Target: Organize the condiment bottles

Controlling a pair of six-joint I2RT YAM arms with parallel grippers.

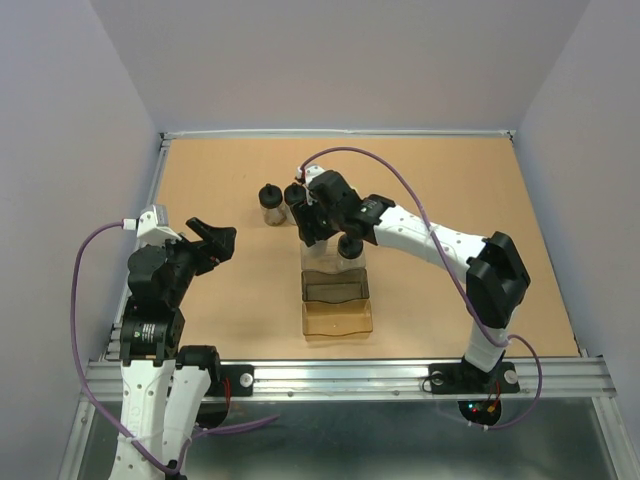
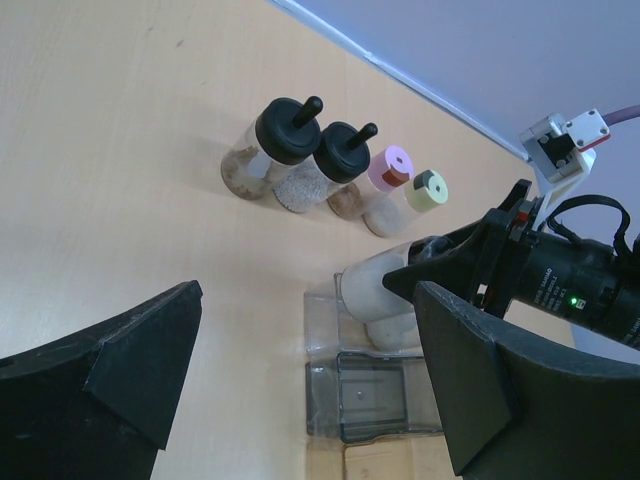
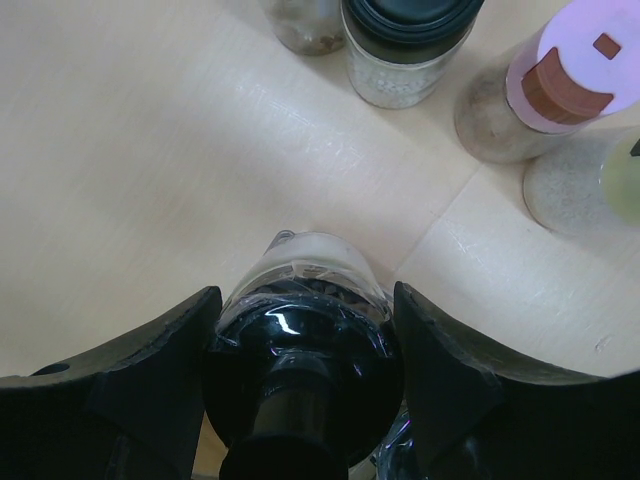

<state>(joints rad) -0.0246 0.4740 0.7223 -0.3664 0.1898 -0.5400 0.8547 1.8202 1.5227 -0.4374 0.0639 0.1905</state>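
The right fingers [image 3: 150, 375] pinch a black-capped bottle [image 3: 300, 285]; left fingers [image 2: 130, 365] spread wide.

Left of the brown-tinted tray [image 1: 338, 318] the tabletop [image 1: 240, 300] lies bare as far as the left gripper [image 1: 212, 243], which hangs wide-jawed well apart from the tray, so that flank gives open passage. Just beyond the tray's far end four bottles stand shoulder to shoulder: two black-capped bottles [image 2: 285, 140], a pink-capped bottle [image 2: 388, 170] and a yellow-green-capped bottle [image 2: 425, 190], with no gap for a finger between them. The right gripper [image 3: 305, 300], clamped on a white-filled bottle [image 2: 372, 283], and the right arm [image 1: 430, 238] slanting in from the tray's right cover its far end, while its near compartments lie uncovered from above.
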